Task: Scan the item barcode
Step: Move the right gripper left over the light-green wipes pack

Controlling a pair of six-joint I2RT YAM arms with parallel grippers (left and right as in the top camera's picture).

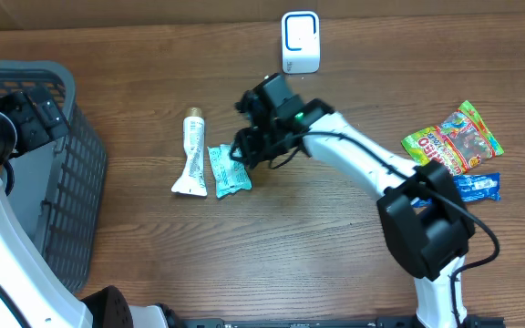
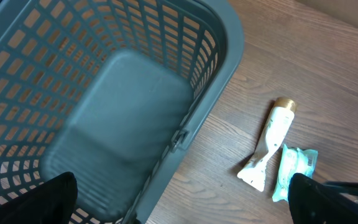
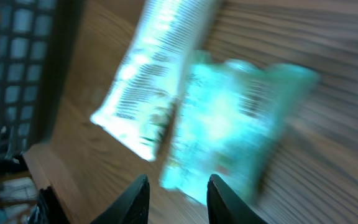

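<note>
Right gripper [image 1: 242,150] at the crinkled teal foil packet [image 1: 229,170]; left gripper [image 2: 185,202] over the grey plastic lattice basket [image 2: 222,56].
Nearest us, the left jaws stand wide apart and empty. To the right, a small blue packet [image 1: 477,187] lies beside a green-and-red candy bag [image 1: 452,137]. Mid-table the teal packet lies flat just beside a white squeeze tube [image 1: 192,153]; the right gripper's 2 fingers [image 3: 138,199] sit narrow at its edge, but they do not grip it. Farthest stands a white box-shaped scanner [image 1: 300,41].
</note>
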